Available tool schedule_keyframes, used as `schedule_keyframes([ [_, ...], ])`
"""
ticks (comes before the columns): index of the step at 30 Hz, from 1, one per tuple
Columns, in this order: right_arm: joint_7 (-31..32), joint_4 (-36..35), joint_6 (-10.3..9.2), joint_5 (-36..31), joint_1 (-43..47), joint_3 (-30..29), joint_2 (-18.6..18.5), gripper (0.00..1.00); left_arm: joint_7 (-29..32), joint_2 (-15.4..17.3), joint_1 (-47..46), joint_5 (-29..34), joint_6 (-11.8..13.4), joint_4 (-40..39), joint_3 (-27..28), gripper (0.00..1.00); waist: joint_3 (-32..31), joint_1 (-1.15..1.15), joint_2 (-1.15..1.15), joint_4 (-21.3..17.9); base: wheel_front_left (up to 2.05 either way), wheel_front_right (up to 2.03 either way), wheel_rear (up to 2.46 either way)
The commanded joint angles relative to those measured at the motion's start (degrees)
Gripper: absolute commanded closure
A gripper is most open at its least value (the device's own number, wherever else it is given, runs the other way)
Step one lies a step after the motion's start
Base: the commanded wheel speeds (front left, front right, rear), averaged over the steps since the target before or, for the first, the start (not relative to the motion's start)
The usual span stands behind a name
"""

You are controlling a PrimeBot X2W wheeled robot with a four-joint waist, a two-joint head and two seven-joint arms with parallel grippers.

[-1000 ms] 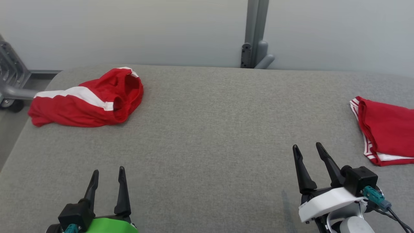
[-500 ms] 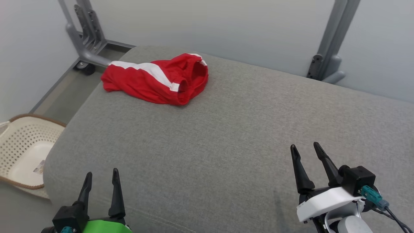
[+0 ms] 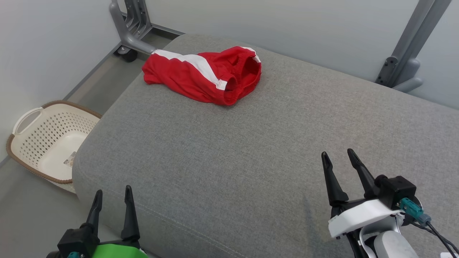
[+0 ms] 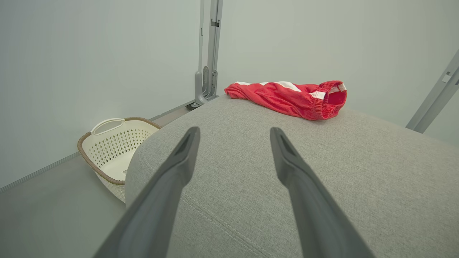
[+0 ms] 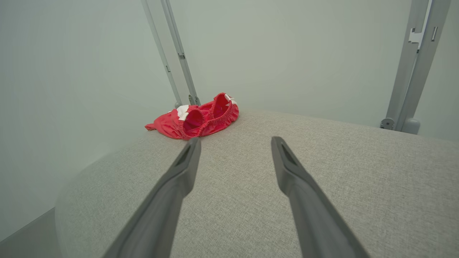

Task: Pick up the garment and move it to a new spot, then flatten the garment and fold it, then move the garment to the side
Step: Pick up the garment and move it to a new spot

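The red shorts (image 3: 202,73) are bunched at the upper centre, near the far edge of the cushion (image 3: 229,150). The left pincer (image 3: 113,190) and right pincer (image 3: 337,152) are held wide, empty, at the bottom. The shorts could be pushed over that edge by a shallow pinch.
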Motion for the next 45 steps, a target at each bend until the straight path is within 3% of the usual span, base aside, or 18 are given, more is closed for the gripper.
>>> schedule_keyframes([
  [1,0.16,-0.66,-0.08,-0.71,-0.39,-0.67,-0.19,0.00,-0.02,-0.06,-0.79,-0.43,-0.17,0.04,-0.33,0.00,0.90,0.00,0.13,-0.55,0.00,0.00,0.00],
  [8,1.77,-3.43,-0.08,-3.05,-1.91,-2.12,-0.20,0.00,-0.02,1.87,-7.79,1.50,-1.66,0.05,-0.84,0.00,4.98,0.00,0.13,-4.20,0.00,0.00,0.00],
  [13,3.27,-6.12,-0.08,-5.03,-3.41,-2.69,-0.20,0.00,1.26,5.84,-18.19,2.58,-3.35,1.32,-1.46,0.00,9.33,0.00,0.13,-8.31,0.00,0.00,0.00],
  [19,4.82,-8.87,-0.08,-6.72,-5.02,-2.44,-0.20,0.00,6.91,11.09,-29.91,1.31,-5.06,4.94,-2.94,0.00,14.33,0.00,0.13,-13.58,0.00,0.00,0.00],
  [20,5.13,-9.79,-0.08,-7.38,-5.60,-2.68,-0.19,0.00,8.88,13.57,-34.93,0.78,-5.39,7.26,-3.91,0.00,16.24,0.00,0.13,-15.67,0.00,0.00,0.00],
  [28,5.86,-12.11,-0.08,-9.02,-6.72,-3.60,-0.17,0.00,16.25,17.76,-45.62,-4.06,-5.80,19.43,-9.26,0.00,21.50,0.00,0.13,-21.63,0.00,0.00,0.00],
  [35,6.51,-14.31,-0.08,-10.08,-6.39,-4.40,-0.15,0.00,18.27,19.70,-51.01,-9.76,-5.78,28.57,-16.18,0.00,24.18,0.00,0.13,-23.93,0.00,0.00,0.00],
  [40,6.80,-15.08,-0.08,-10.32,-6.35,-4.32,-0.16,0.00,17.11,20.43,-53.87,-10.07,-5.75,35.79,-16.87,0.00,24.89,0.00,0.13,-24.38,0.00,0.00,0.00],
  [45,7.22,-15.53,-0.08,-10.52,-6.24,-4.12,-0.16,0.00,16.65,20.27,-55.92,-9.67,-4.08,42.38,-16.84,0.00,25.14,0.00,0.13,-24.41,0.00,0.00,0.00],
])
